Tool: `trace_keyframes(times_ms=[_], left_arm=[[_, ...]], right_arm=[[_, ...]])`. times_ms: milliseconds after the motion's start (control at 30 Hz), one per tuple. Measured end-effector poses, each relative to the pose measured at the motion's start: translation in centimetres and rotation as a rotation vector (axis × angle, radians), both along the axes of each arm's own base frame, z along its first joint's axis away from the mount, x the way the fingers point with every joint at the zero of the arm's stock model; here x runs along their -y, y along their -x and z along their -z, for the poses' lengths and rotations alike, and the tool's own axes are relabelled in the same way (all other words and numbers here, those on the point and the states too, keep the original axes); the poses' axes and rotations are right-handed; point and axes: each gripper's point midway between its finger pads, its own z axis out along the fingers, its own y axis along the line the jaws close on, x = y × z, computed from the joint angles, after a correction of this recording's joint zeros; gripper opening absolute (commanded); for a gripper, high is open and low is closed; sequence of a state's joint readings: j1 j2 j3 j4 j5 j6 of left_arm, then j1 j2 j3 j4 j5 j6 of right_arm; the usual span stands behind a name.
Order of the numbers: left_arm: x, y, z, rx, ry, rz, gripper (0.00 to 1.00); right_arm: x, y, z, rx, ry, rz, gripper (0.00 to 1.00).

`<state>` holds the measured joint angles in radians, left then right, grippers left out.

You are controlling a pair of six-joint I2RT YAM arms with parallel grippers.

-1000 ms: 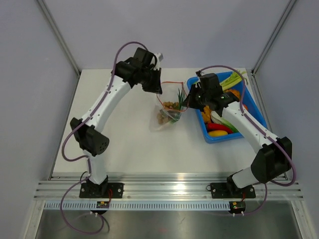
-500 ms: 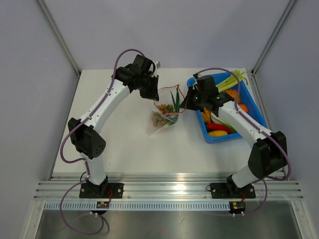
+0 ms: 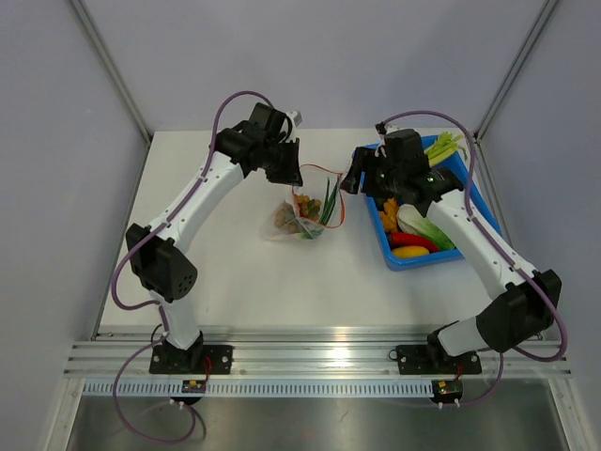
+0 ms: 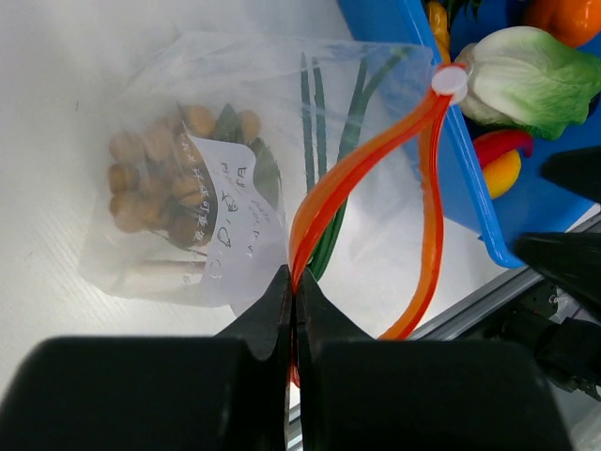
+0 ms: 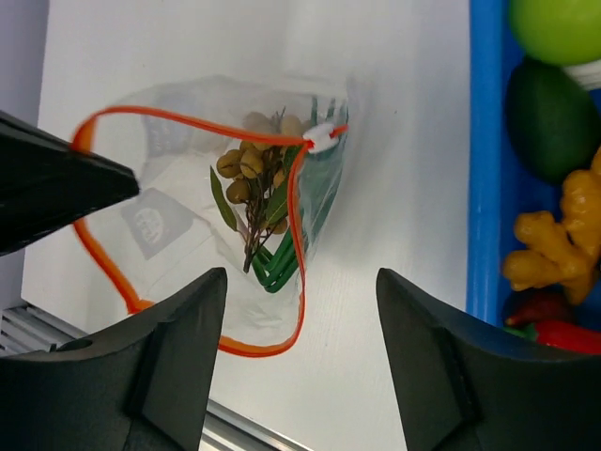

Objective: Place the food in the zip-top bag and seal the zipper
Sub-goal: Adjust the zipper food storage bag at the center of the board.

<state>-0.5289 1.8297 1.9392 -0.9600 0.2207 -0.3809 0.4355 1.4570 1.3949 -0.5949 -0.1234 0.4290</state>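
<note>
The left gripper (image 4: 292, 282) was clamped tight on the orange-red zipper (image 4: 349, 164) of the zip-top bag (image 3: 299, 216). It pinched the strip well away from the white slider (image 4: 450, 81), so the mouth gaped in a wide loop. Inside lay the cluster of brown balls (image 5: 246, 162) and the green onions (image 5: 282, 258). The bag sat on the white table (image 3: 235, 272) between the arms, near the blue bin (image 3: 413, 262). From above it was hard to tell whether its bottom rested fully on the surface or partly hung from the pinch. The right gripper (image 5: 300, 282) hovered beside the open mouth, fingers spread wide with nothing between them. The cabbage (image 4: 526, 80), green apple (image 5: 563, 28) and other pieces lay in the bin, so filling looked unfinished. As I judged it, the single pinch was the weak point. A tug from a dropped piece or a brush from the right fingers could pull the thin strip out of the jaws, and the floppy mouth would then collapse. The tilted bag might also spill the onions. If the right arm reached for the bin, a finger could snag the loop and drag the bag along.
</note>
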Motion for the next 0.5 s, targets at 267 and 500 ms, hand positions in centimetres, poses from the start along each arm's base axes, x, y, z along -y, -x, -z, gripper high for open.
trace_keyframes(times_ms=[267, 500], left_arm=[[0.4, -0.1, 0.5, -0.011, 0.020, -0.006, 0.00], [1.0, 0.1, 0.5, -0.014, 0.059, 0.014, 0.00]], right_arm=[[7.0, 0.4, -6.8, 0.170, 0.018, 0.149, 0.77], [14.5, 0.3, -4.1, 0.124, 0.135, 0.374, 0.79]])
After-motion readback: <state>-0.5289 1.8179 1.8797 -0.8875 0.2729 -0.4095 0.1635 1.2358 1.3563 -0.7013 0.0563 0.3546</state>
